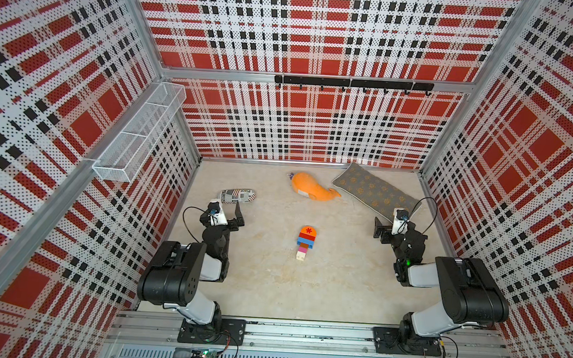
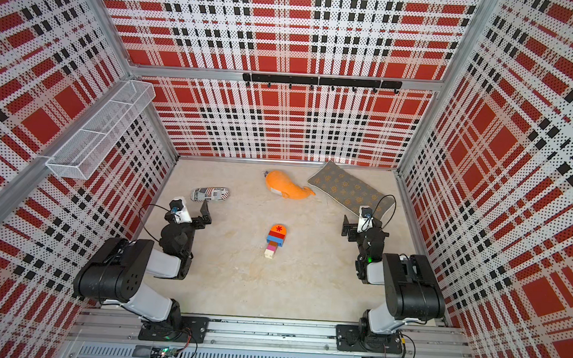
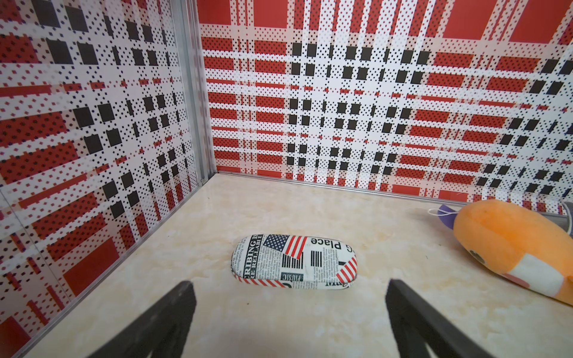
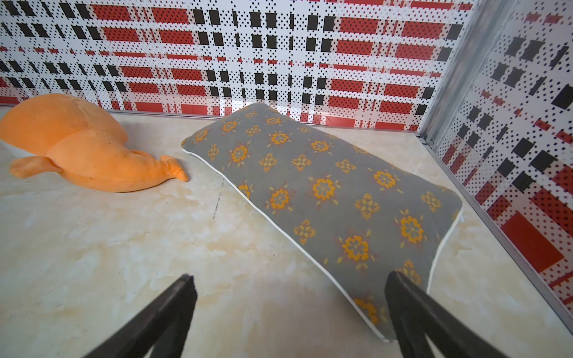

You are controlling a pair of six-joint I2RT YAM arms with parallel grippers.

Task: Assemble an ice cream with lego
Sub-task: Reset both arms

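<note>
An orange plush whale (image 1: 313, 189) lies at the back of the beige marbled surface (image 1: 340, 285), just beside a grey flowered pillow (image 1: 374, 192). A newspaper-print glasses case (image 1: 237, 195) sits near the left wall, which carries a white mesh basket (image 1: 138, 133). A black hook rail (image 1: 352, 83) spans the back wall.

Smooth plastic bricks make up the ice cream (image 1: 306, 241), the whale (image 4: 77, 145) is fuzzy plush, the cushion (image 4: 325, 192) matt woven cloth, the table (image 4: 124, 248) glossy marbled

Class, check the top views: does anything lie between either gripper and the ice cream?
Nothing visible does. The ice cream lies on the table between the open left gripper and right gripper; whale, pillow and case sit farther back.
</note>
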